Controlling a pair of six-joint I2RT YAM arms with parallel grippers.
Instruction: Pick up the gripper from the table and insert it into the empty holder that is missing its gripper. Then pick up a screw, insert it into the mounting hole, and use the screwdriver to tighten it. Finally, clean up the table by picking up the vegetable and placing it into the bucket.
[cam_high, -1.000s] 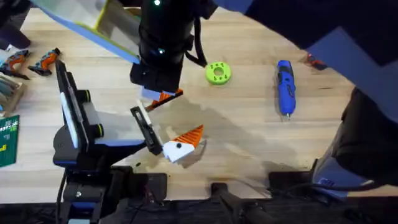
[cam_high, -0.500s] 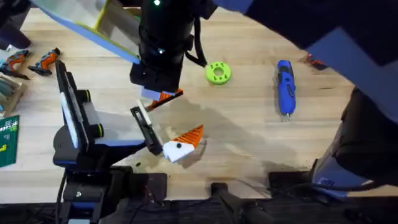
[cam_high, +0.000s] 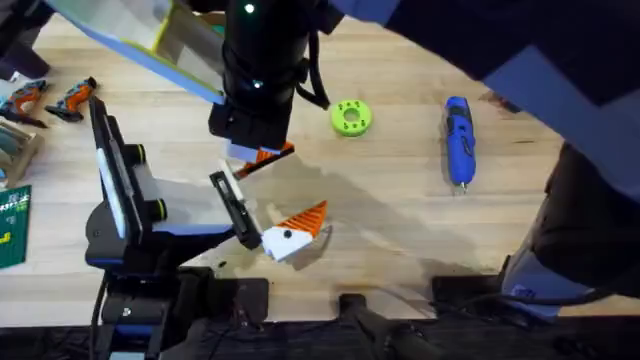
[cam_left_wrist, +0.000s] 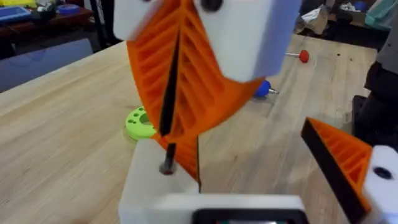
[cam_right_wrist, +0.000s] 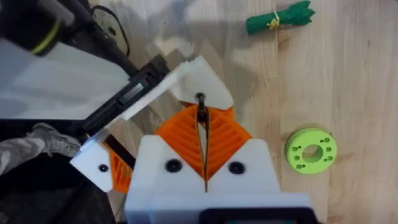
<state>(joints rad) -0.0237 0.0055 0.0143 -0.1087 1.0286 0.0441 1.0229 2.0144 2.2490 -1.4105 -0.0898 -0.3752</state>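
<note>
A pale wooden table (cam_high: 400, 215) fills the overhead view. The left arm lies low along the near left, ending in the left gripper (cam_high: 290, 232), whose white angular plastic holder (cam_high: 283, 243) is held in the air near the middle of the table's near edge with an orange ribbed wedge pad (cam_high: 307, 217) on one jaw; its jaws stand spread apart. The right arm reaches across the middle, tall and dark under the camera, and the right gripper (cam_right_wrist: 203, 140) points down just beyond the holder. Its two orange ribbed pads are pressed together, pinching a thin black screw (cam_right_wrist: 201, 112) whose tip sits at the white holder block. A lime-green round disc with holes (cam_high: 350, 117) lies on the table just right of the right arm, and farther right lies the bright blue pen-shaped screwdriver (cam_high: 458, 139), its metal tip pointing toward the near edge. In the right wrist view a slim dark green toy vegetable (cam_right_wrist: 280, 19) with a yellow band lies flat on the wood, well apart from the holder.
</note>
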